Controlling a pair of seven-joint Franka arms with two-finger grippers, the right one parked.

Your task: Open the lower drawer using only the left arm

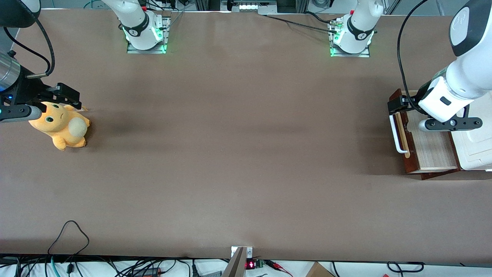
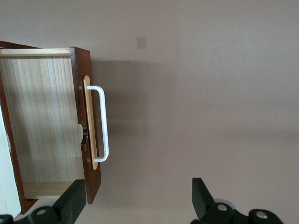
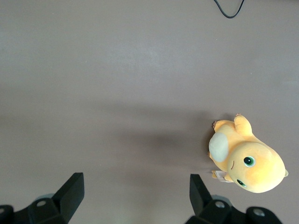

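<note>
The lower drawer (image 1: pixel 430 148) stands pulled out from the white cabinet (image 1: pixel 474 146) at the working arm's end of the table, its light plywood inside showing. Its dark reddish-brown front (image 2: pixel 78 93) carries a white bar handle (image 2: pixel 103 123) on a pale wood strip. The left arm (image 1: pixel 457 84) reaches over the cabinet. Its gripper (image 1: pixel 398 105) hangs open above the end of the drawer front that lies farther from the front camera. In the left wrist view the gripper (image 2: pixel 136 200) holds nothing; one finger (image 2: pixel 72 203) is over the drawer's corner, the other (image 2: pixel 201 196) over bare table. The handle is apart from both.
An orange plush toy (image 1: pixel 61 125) lies at the parked arm's end of the table. Two arm bases (image 1: pixel 146 34) stand along the table edge farthest from the front camera. Cables (image 1: pixel 69 238) loop at the nearest edge. A small tan patch (image 2: pixel 140 42) marks the tabletop in front of the drawer.
</note>
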